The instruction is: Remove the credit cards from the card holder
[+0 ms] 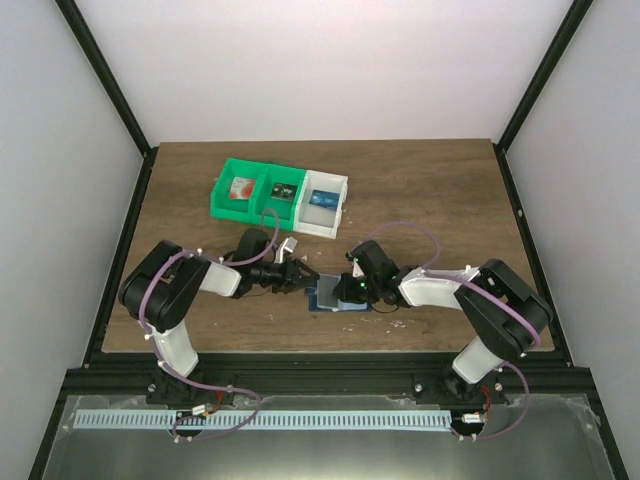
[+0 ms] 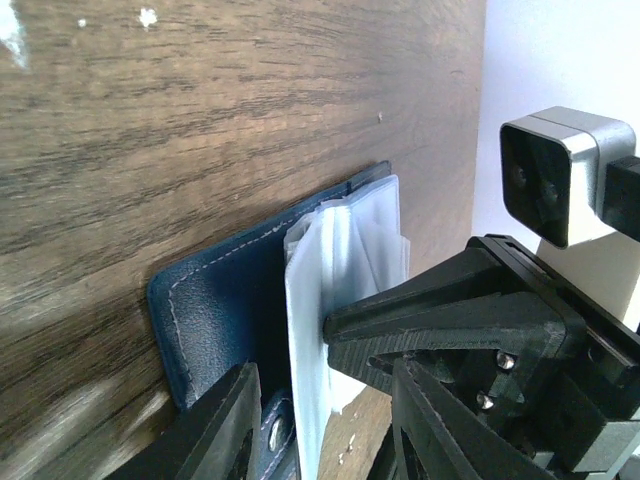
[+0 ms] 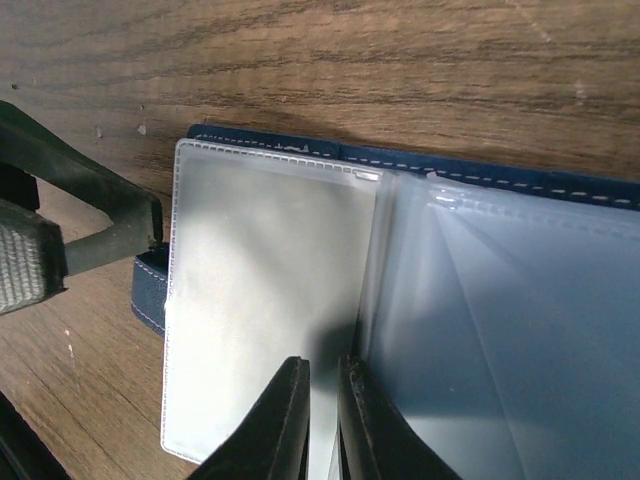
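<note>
We see the card holder (image 1: 330, 298) lying open on the desk (image 1: 430, 200), a little below the middle of the top view and between the two arms. The left tool (image 1: 303, 280) meets it from the left of the frame and the right tool (image 1: 350, 291) from the right.

In the left wrist view, the left tool's jaws stand wide apart at the bottom of the frame. The holder's navy edge, its snap (image 2: 275, 435) and the clear pocket leaves (image 2: 345, 250) lie between them. We cannot tell whether either jaw touches the holder.

In the right wrist view, the right tool's fingers (image 3: 285, 425) sit almost together at the bottom centre, pinched on a clear leaf at the fold of the pockets.

In the upper middle of the top view, a green bin (image 1: 240, 212) and a white bin (image 1: 325, 226) stand side by side, well apart from the holder. The green bin's left compartment holds what looks like a credit card (image 1: 240, 190), whitish with a red spot.
</note>
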Motion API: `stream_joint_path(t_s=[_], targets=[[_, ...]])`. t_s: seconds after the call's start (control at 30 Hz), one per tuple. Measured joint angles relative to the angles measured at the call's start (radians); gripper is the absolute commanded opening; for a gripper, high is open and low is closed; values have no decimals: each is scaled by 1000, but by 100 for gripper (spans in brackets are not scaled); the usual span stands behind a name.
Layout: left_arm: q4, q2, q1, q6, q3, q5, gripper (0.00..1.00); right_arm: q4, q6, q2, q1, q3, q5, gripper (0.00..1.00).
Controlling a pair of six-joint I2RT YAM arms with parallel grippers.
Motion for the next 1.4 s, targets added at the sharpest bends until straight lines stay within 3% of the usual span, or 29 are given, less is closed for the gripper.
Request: stream_joint_path(t_s=[0.37,0.67,1.07,1.4], targets=[[27,56,-12,-13,21,1,33,13,0,-1,0,-6,-6,11],[43,68,-37,-34,51,4,22,30,0,-2,0,-15,-11,11],[58,68,-66,-65,54,17,22,31,-5,-73,0,-52,-29,22],[64,68,-108,-96,69,20,27,3,-17,-227,0,-87,6,24]])
